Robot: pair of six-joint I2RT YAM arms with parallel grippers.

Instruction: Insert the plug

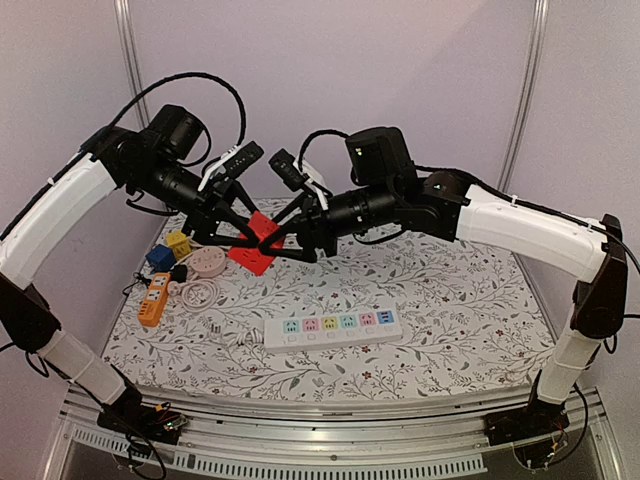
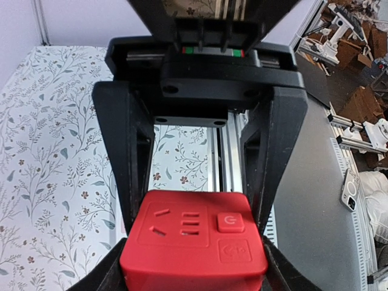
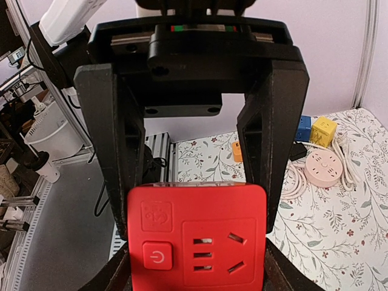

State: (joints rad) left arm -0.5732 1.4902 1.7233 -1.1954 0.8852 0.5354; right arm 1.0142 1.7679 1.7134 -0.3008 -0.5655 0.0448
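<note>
1. Bench [image 1: 450,300]: I see a floral-patterned surface lying below both end effectors. Neither one touches it.

2. White power strip [image 1: 333,327]: it lies flat on the bench, below both end effectors and nearer the arm bases. Its row of coloured socket faces points up.

3. Red cube socket [image 1: 258,243]: this is the task item. I see it held in the air, clear of the bench, directly between the two end effectors.
   - Left end effector [image 1: 240,236]: its fingers [image 2: 130,157] are closed against opposite sides of the cube. The left wrist view shows a socket face and a power button turned toward that camera.
   - Right end effector [image 1: 288,240]: its fingers [image 3: 115,151] clamp the cube in the same way from the other side. A second socket face and button fill the lower part of the right wrist view.

4. Orange power strip [image 1: 153,298]: it is on the bench, below the left end effector and to its outer side.

5. Pink round socket [image 1: 208,263]: it is on the bench just beneath the left end effector, with a white coiled cable [image 1: 198,293] beside it.

6. Blue cube [image 1: 160,257] and yellow cube [image 1: 179,242]: they sit side by side, next to the pink round socket.
</note>
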